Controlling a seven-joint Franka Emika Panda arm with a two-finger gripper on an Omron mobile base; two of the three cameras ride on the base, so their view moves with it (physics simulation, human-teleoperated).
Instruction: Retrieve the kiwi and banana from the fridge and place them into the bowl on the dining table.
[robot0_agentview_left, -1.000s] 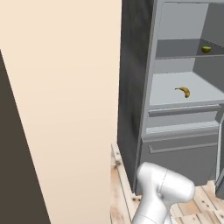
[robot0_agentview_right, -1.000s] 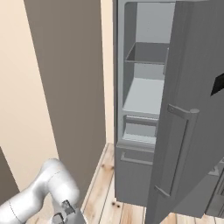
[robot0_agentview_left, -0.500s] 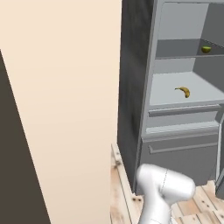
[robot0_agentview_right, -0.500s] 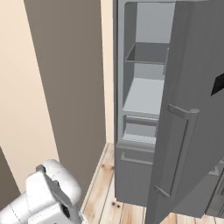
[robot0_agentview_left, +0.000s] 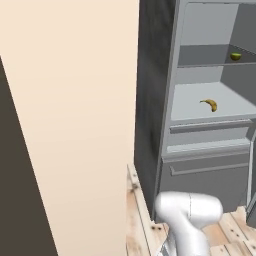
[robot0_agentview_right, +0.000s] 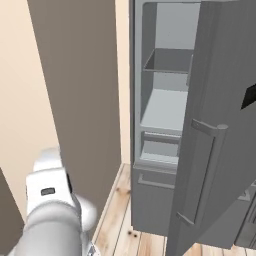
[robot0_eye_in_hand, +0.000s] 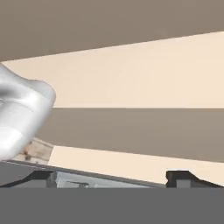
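Big picture first: the fridge (robot0_agentview_left: 200, 125) stands open in front of the base, its door (robot0_agentview_right: 220, 130) swung out wide on the right, pale shelves laid bare. That puts us at the opening step of the job, by my read: the reach into the fridge has not begun, and neither fruit has been touched.

The arm (robot0_agentview_left: 187, 220) sits folded low by the wooden floor (robot0_agentview_left: 142, 215), its white elbow bulging at the bottom of the left base view and crowding the lower left of the right base view.

Down to the tool (robot0_eye_in_hand: 111, 177): in the hand view its two dark tips stand far apart at the bottom, spread wide with nothing between them, pointed at beige wall and not at the shelves.

Now the prizes. The banana (robot0_agentview_left: 210, 104) lies alone on the lower shelf (robot0_agentview_left: 210, 107), curved, near the middle. The kiwi (robot0_agentview_left: 235, 56) sits on the shelf above, back towards the right side, well apart from the banana.

Next move, as I judge it: unfold the arm, swing the hand round to face the fridge, and go in level over the lower shelf for the banana, clear of the door edge and the shelf lip.
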